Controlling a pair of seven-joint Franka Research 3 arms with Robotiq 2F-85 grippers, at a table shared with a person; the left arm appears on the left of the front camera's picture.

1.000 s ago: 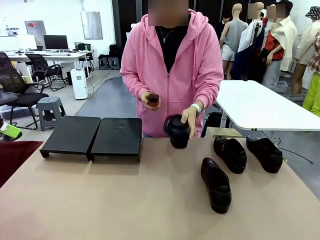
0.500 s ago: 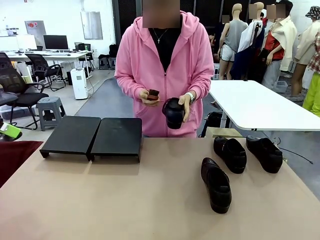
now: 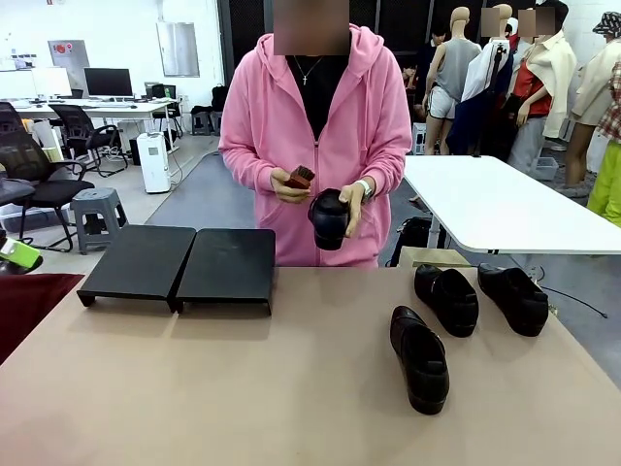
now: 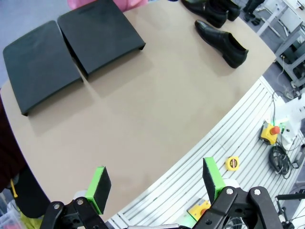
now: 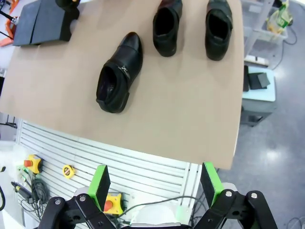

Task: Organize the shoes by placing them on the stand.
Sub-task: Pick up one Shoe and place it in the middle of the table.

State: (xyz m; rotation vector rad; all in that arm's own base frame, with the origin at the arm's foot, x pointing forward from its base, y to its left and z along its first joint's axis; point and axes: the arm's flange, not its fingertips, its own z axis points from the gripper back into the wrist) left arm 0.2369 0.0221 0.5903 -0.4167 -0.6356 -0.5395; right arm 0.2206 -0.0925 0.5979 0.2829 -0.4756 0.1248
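Three glossy black shoes lie on the right of the tan table: one nearer me (image 3: 419, 359), two side by side behind it (image 3: 447, 299) (image 3: 514, 298). The person in a pink hoodie holds another shoe (image 3: 330, 218) at chest height in one hand and a small brown object (image 3: 299, 178) in the other. The stand (image 3: 179, 264), two flat black platforms side by side, sits at the far left, bare. My left gripper (image 4: 156, 183) hangs open above the table's near edge, short of the stand (image 4: 71, 52). My right gripper (image 5: 155, 183) is open above the near edge, short of the nearest shoe (image 5: 119, 71).
A dark red cloth (image 3: 29, 301) lies at the table's left edge. A white table (image 3: 495, 204) stands behind on the right. Below the table's near edge are slatted rails with a red stop button (image 5: 31, 163) and a yellow tape measure (image 4: 232, 163).
The person has lifted the shoe from just above the table's far edge up to chest height and straightened up. Both grippers stay open and the other shoes have not moved.
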